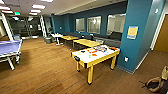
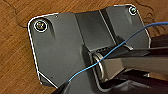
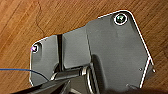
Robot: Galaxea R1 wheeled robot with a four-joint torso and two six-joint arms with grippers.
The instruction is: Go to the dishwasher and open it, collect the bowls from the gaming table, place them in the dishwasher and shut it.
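Glossy white-topped, yellow-sided gaming table (image 1: 88, 65); wood-grain floor (image 1: 45, 72).

Office break/recreation lounge: wood-plank floor (image 1: 47, 70), teal walls (image 1: 140, 30) with interior windows (image 1: 93, 24), ceiling light panels (image 1: 38, 6). Yellow-sided gaming table (image 1: 96, 56), blue table-tennis table (image 1: 10, 48), low yellow tables (image 1: 86, 42), grey sofa (image 1: 110, 40)

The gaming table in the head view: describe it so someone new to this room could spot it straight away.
Find the tall teal pillar right of centre; the gaming table stands on the wood floor just left of it. It has a glossy white top scattered with small colourful items, yellow sides and legs, unlike the blue table-tennis table at far left and the plain yellow tables behind.
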